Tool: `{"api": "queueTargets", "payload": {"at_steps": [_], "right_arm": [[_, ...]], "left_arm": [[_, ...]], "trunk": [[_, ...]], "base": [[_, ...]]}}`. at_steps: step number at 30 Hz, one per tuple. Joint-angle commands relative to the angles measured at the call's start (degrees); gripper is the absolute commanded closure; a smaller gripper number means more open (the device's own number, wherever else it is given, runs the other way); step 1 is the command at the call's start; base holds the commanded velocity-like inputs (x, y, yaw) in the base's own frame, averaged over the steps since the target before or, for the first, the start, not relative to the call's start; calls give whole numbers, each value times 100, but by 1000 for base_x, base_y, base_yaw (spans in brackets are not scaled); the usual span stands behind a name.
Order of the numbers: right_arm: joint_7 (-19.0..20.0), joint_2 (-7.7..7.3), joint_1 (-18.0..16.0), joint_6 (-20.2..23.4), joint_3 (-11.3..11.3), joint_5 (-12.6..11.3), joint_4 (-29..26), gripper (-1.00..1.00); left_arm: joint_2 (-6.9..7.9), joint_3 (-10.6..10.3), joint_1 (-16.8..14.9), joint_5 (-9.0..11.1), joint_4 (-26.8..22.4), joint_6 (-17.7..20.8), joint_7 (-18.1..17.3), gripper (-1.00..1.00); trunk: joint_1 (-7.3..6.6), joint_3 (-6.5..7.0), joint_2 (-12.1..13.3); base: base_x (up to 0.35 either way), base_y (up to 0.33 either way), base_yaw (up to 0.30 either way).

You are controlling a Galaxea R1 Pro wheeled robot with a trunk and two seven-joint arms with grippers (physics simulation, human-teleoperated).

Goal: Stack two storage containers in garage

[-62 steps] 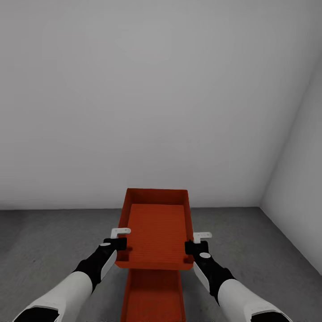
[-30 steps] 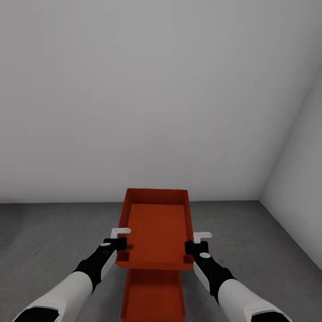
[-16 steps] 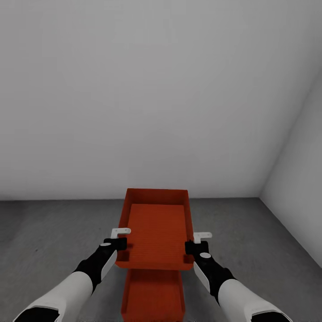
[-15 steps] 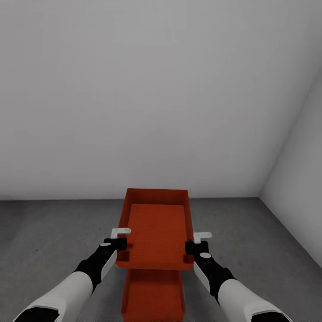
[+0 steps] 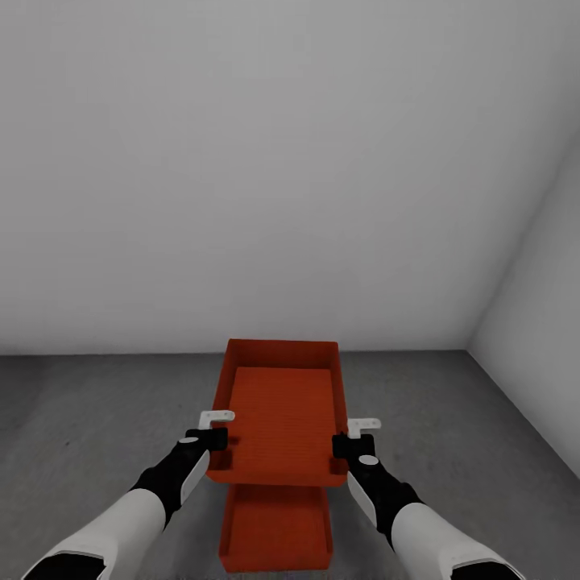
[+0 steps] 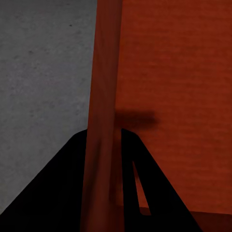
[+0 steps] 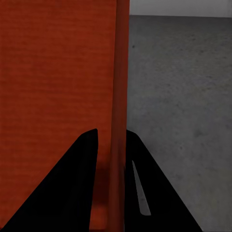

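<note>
I hold one orange-red storage container (image 5: 282, 411) level in front of me, above the garage floor (image 5: 97, 419). My left gripper (image 5: 216, 439) is shut on its left wall (image 6: 102, 121) and my right gripper (image 5: 345, 445) is shut on its right wall (image 7: 119, 106). The second storage container (image 5: 276, 528) lies on the grey concrete directly below the held one, its far part hidden under it.
A plain pale wall (image 5: 242, 161) stands ahead and meets a side wall (image 5: 540, 338) in a corner at the right. Bare speckled concrete spreads to both sides of the containers.
The whole view has shifted: the wall's base sits higher and the near edge of the lower container shows beneath the held one. Both grippers keep their hold on the upper container.
</note>
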Motion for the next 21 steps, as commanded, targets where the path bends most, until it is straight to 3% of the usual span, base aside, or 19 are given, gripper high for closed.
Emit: {"api": "queueTargets", "payload": {"at_steps": [1,21], "right_arm": [[-74,-154,-2,-15,-92,-23,17,100],[-74,-154,-3,-16,-91,-23,17,100]], "left_arm": [[31,217,-5,-77,-31,-103,252,100],[27,217,-5,-79,-22,-103,252,100]], "trunk": [[0,-15,-4],[0,-196,-4]], "base": [[0,0,0],[0,0,0]]}}
